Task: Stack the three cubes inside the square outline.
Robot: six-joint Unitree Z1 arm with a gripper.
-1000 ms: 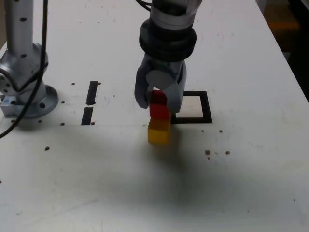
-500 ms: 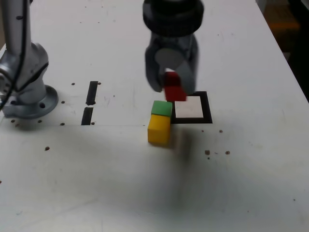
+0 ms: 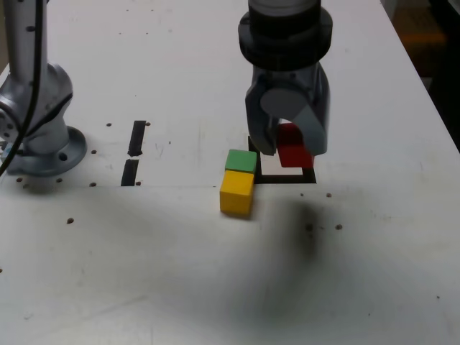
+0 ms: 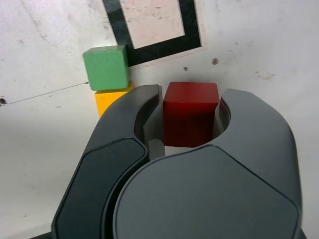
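Above the square outline point(image 3: 277, 179), exterior view: red cube point(image 3: 293, 149) seen against the outline, held in the air by the gripper point(image 3: 291, 144)
Gripper state: fingers clamped on red cube
Other cubes, exterior view: green cube point(image 3: 241, 160) just outside the outline's left side, yellow cube point(image 3: 236, 191) adjoining it; neither stacked inside
Outline contents, exterior view: no cube set down inside; white centre partly hidden
Red cube, wrist view: between the fingers, apart from green and yellow cubes; outline not directly beneath, cube probably short of centre
Step in hand: red cube being carried, likely as stack base (judged)
Next move: cube to be centred over white patch, squared to border, lowered, then released; green cube not to be bumped
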